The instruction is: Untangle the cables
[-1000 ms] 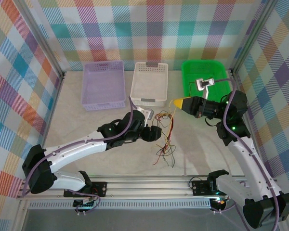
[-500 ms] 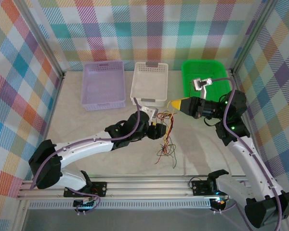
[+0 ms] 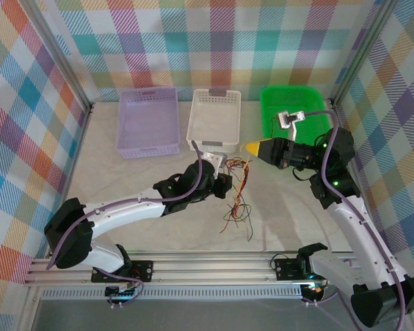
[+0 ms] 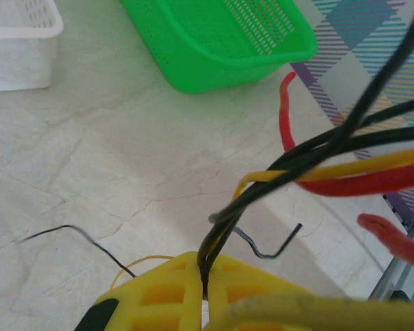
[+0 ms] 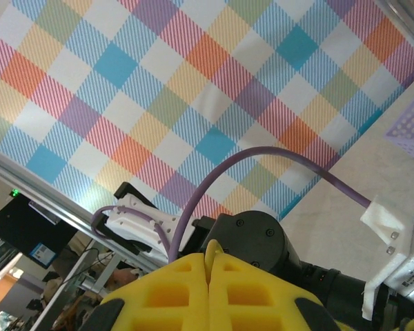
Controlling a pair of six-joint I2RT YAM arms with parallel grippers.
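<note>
Spread a second ago, the left gripper (image 4: 205,267) now pinches the cables (image 4: 372,185) at their ten o'clock edge. The right gripper (image 3: 251,147), at their one o'clock, has fingers pressed together.

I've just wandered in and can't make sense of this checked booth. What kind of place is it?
Probably a lab robot test cell: two arms bolted to an aluminium rail, plaid screens walling the table, and three baskets beside tangled cables.
</note>
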